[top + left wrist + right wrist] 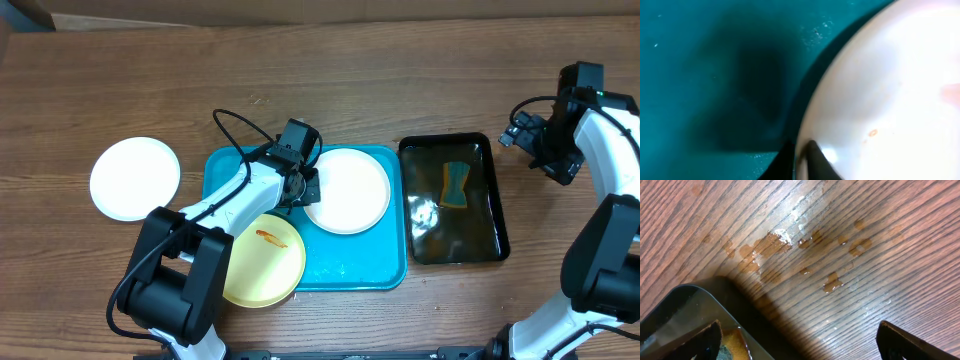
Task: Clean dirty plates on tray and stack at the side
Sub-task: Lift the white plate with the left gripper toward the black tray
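Note:
The turquoise tray point(345, 258) lies mid-table. A white plate point(350, 190) rests on its right half. My left gripper point(303, 186) is shut on this plate's left rim. In the left wrist view the fingers point(800, 160) pinch the rim of the plate point(890, 85), which has small orange specks point(872, 132), over the tray floor point(700, 75). A pale yellow plate point(255, 270) with an orange-red smear point(270, 238) overlaps the tray's front left corner. A second white plate point(135, 178) lies on the table left of the tray. My right gripper point(522, 133) point(800, 345) is open and empty above the table.
A black tray point(470, 235) holding water and a yellow sponge point(455, 185) stands right of the turquoise tray. Its corner point(685, 305) and the sponge point(732, 342) show in the right wrist view. Water drops point(775, 242) lie on the wooden table there.

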